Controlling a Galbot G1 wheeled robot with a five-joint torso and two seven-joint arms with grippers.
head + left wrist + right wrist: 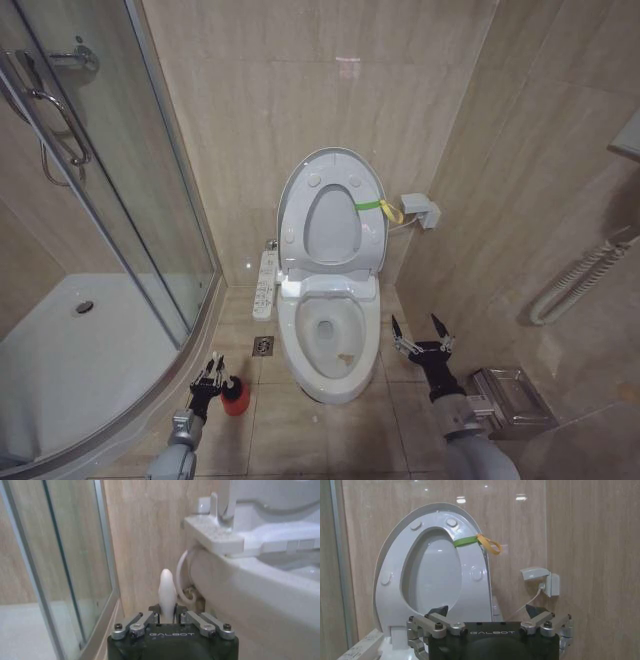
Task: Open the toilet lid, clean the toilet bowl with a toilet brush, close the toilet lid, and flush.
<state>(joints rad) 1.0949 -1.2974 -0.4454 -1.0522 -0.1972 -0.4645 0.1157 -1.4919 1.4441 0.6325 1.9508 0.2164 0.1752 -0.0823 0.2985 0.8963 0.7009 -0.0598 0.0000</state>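
Note:
The toilet lid (331, 153) stands upright against the wall, the seat ring (300, 235) raised against it and a yellow-green strap (375, 207) on its right edge. Below lies the white toilet bowl (335, 345), uncovered. At floor level left of the bowl, my left gripper (212, 377) is shut on the pale handle of the toilet brush (166, 587), which stands in its red holder (236, 400). My right gripper (422, 335) hangs open to the right of the bowl; in the right wrist view its gripper (487, 613) faces the raised lid (387, 560) and strap (476, 540).
A narrow button panel (265, 283) sits at the bowl's left side. The glass shower enclosure (110, 200) and its white tray (70, 350) are on the left. A floor drain (263, 346) lies beside the bowl, a wall box (420, 211) right of the lid, a metal rack (510, 400) at the lower right.

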